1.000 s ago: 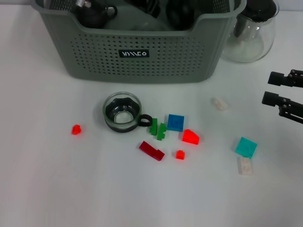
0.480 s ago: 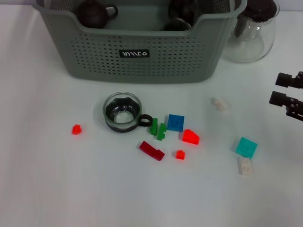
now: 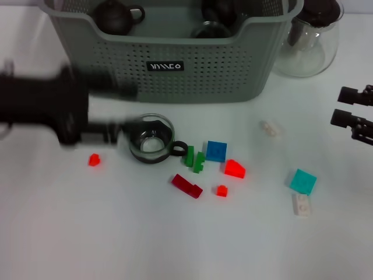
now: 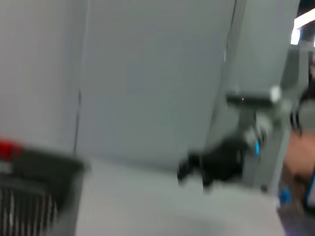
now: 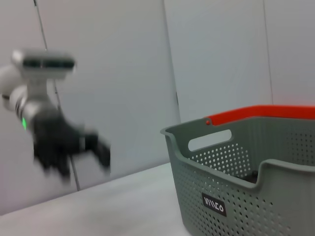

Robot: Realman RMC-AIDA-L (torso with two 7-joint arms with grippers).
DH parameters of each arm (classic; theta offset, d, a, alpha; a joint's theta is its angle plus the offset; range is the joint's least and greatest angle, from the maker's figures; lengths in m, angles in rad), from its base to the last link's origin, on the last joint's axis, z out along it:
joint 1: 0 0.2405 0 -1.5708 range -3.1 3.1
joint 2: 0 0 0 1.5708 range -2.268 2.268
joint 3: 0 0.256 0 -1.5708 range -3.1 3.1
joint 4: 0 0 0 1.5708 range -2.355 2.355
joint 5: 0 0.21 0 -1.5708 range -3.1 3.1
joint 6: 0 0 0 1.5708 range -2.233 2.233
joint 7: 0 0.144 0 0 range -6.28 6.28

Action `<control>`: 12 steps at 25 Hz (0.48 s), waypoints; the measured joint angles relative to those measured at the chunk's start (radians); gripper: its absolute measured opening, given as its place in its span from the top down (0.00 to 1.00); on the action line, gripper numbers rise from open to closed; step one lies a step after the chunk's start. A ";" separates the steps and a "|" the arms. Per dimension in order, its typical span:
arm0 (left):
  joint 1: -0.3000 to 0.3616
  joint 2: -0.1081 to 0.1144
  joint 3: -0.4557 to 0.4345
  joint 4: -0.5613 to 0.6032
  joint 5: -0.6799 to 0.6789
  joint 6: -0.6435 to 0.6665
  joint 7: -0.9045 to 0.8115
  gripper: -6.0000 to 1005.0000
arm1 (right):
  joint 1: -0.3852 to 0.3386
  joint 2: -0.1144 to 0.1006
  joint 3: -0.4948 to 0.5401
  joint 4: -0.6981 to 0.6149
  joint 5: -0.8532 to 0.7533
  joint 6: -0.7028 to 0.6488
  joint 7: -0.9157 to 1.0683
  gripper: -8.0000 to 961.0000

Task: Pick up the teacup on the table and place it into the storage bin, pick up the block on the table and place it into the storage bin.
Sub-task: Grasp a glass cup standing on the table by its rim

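1. Left gripper (image 3: 116, 111) is a motion-smeared black shape in the head view, fingers (image 3: 113, 91) spread apart with nothing between them. The lower finger is in the air well above the small clear glass teacup with a dark base and black handle (image 3: 151, 138).
2. Right gripper (image 3: 349, 107) is out at the right edge of the white table (image 3: 116, 233), its two black fingers held apart, holding nothing, well clear of everything.
3. The teacup sits upright around the middle of the table, just in front of the large grey-green perforated plastic storage bin with the black label (image 3: 169, 58), which is at the far edge.
4. Blocks are scattered near the cup: green pair (image 3: 194, 158) right by its handle, blue square block (image 3: 216, 151), red wedge block (image 3: 234, 169), dark red flat block (image 3: 186, 186), tiny red block (image 3: 221, 191). Another small red block (image 3: 94, 159) lies off toward the left edge.
5. Toward the right edge: teal square block (image 3: 303, 181), a white block (image 3: 302, 205) just in front of it, and a pale translucent piece (image 3: 268, 128).
6. Inside the bin: a dark round teapot (image 3: 116, 16) and other dark items. A clear glass jug with a black lid (image 3: 309, 38) stands at the bin's right end.
7. The right wrist view shows the bin (image 5: 246, 187) and the blurred left gripper (image 5: 64, 145) farther off.
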 joint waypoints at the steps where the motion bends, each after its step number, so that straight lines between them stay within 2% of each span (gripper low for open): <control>1: 0.007 -0.019 0.008 0.000 0.060 -0.021 0.032 0.36 | 0.005 -0.001 -0.001 0.000 0.000 0.001 0.019 0.49; 6: 0.012 -0.120 0.022 -0.002 0.266 -0.194 0.150 0.36 | 0.027 -0.015 -0.002 -0.007 -0.008 0.052 0.159 0.49; 8: 0.011 -0.127 0.037 -0.012 0.270 -0.222 0.166 0.36 | 0.042 -0.024 -0.003 -0.008 -0.030 0.065 0.210 0.49; 12: 0.005 -0.127 0.111 -0.042 0.260 -0.295 0.188 0.36 | 0.067 -0.040 -0.004 -0.009 -0.082 0.066 0.267 0.49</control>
